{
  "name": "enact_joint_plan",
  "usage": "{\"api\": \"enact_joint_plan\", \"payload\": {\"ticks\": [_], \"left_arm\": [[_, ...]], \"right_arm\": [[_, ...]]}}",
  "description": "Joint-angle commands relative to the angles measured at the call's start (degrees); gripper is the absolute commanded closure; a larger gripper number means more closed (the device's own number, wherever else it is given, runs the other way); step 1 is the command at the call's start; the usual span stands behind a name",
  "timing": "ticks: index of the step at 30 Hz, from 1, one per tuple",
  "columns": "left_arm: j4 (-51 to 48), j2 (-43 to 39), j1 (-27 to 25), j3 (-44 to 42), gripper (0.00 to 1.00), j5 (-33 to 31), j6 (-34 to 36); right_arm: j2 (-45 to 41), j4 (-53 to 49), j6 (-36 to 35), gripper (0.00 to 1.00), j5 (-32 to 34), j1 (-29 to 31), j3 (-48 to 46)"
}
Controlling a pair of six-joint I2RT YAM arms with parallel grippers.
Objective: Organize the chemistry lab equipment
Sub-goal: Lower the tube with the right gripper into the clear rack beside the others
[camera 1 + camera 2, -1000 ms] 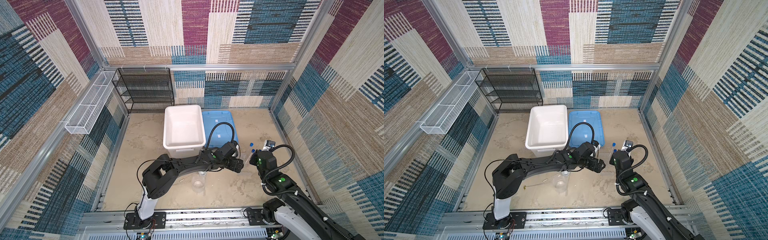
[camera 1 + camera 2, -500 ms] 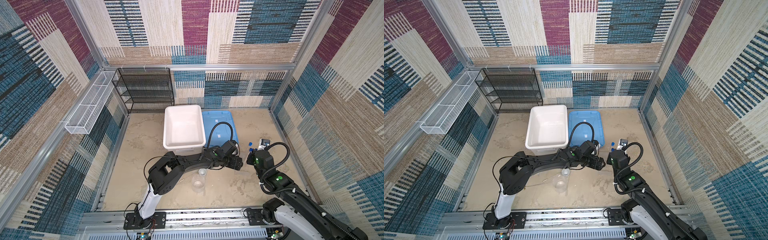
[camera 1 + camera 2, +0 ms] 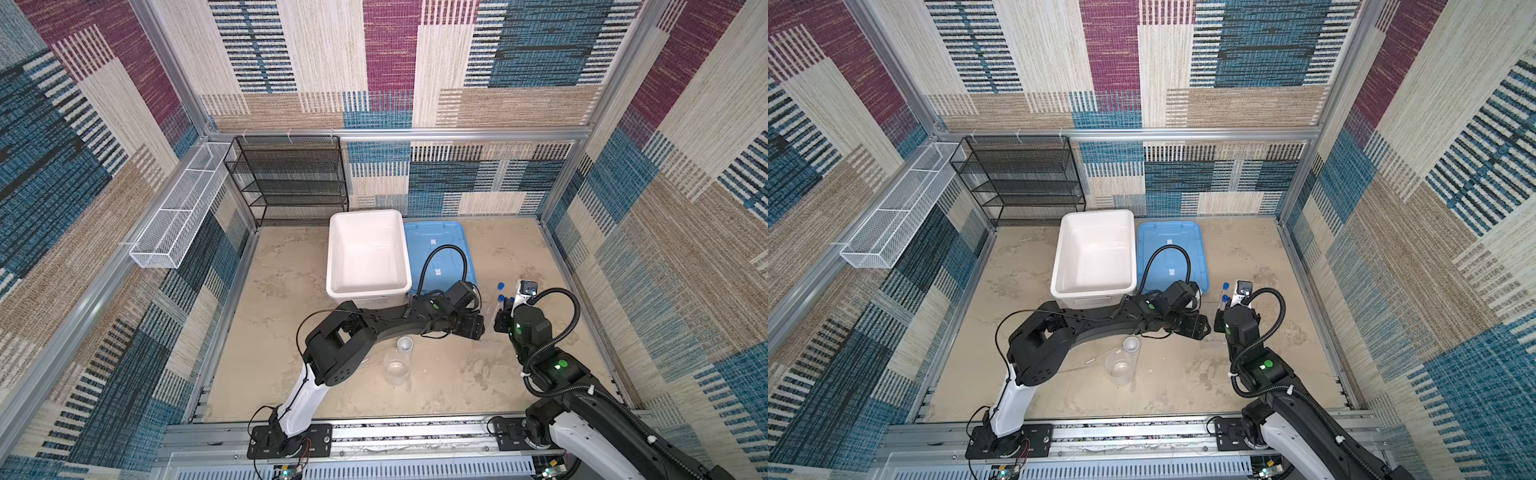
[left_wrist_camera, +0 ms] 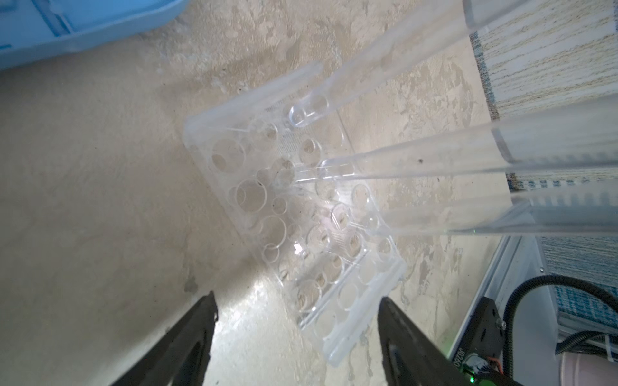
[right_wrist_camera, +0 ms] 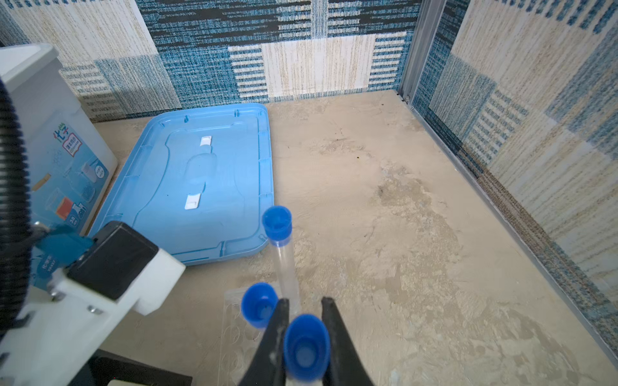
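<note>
The clear tube rack (image 4: 267,207) lies on the sandy floor, its near end between the spread fingers of my open left gripper (image 4: 297,300), which do not clearly touch it. Three blue-capped test tubes (image 4: 434,157) lean over the rack. In the right wrist view two of them (image 5: 277,222) (image 5: 259,304) stand in the rack, and my right gripper (image 5: 305,300) is shut on the third tube (image 5: 306,344) just under its cap. Both top views show the grippers (image 3: 478,328) (image 3: 500,320) facing each other, and the clear beaker (image 3: 395,365) and small funnel-like cup (image 3: 404,343) standing to the left.
The big white bin (image 3: 332,257) and its blue lid (image 3: 440,241) lie behind the grippers. A black mesh shelf (image 3: 291,178) stands at the back wall, and a white wire basket (image 3: 178,212) hangs on the left wall. A thin metal rod (image 3: 1096,358) lies beside the beaker.
My right gripper has carried its tube a little left, closer to the rack. The left arm's elbow has swung right and its jaws have narrowed somewhat.
</note>
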Motion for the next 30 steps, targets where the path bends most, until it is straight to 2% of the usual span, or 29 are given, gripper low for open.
{"api": "enact_joint_plan", "payload": {"ticks": [1, 10, 16, 20, 30], "left_arm": [[0.37, -0.06, 0.05, 0.18, 0.22, 1.55, -1.49], [0.63, 0.72, 0.56, 0.74, 0.22, 3.58, -2.75], [1.22, 0.80, 1.08, 1.21, 0.23, 4.85, -4.21], [-0.32, 2.74, 1.76, 3.58, 0.30, 6.59, -6.56], [-4.86, 1.44, 2.50, 3.85, 0.31, 4.30, -5.01]], "right_arm": [[0.24, 2.71, -1.72, 0.87, -1.06, 0.04, 0.13], [2.39, -5.34, 4.58, 0.86, -0.90, 0.04, 2.94], [5.61, -6.78, 6.62, 0.87, -2.44, 0.19, 4.06], [5.73, -7.30, 8.96, 0.87, -2.36, 1.08, 4.20], [3.37, -10.46, 16.63, 0.89, 0.95, 4.69, 4.24]]}}
